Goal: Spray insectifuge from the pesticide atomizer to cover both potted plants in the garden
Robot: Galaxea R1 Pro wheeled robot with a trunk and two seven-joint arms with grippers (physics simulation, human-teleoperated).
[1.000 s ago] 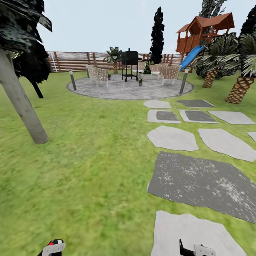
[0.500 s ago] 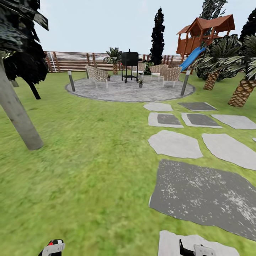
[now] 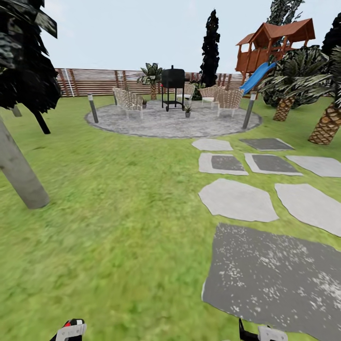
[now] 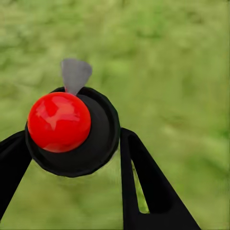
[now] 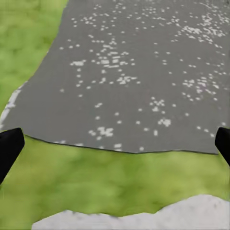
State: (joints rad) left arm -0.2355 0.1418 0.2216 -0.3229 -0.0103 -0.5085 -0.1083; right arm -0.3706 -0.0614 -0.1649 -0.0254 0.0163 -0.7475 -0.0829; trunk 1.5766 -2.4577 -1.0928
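Closer now: camera advanced over lawn [image 3: 118,213] | pesticide atomizer [image 4: 72,132], round black body, glossy red top, clamped between left gripper [image 4: 72,158] fingers | right gripper [image 5: 115,143] spread wide, empty, above dark paving slab [image 5: 143,72]

lawn [image 3: 118,203] | stepping stones [image 3: 237,200] | round patio [image 3: 173,122], grill [image 3: 173,87] | slat fence [image 3: 94,81]

We see open lawn [image 3: 118,199] up to the round patio [image 3: 173,124]; there the grill [image 3: 173,87], wicker chairs [image 3: 129,100] and short posts [image 3: 93,108] block passage.
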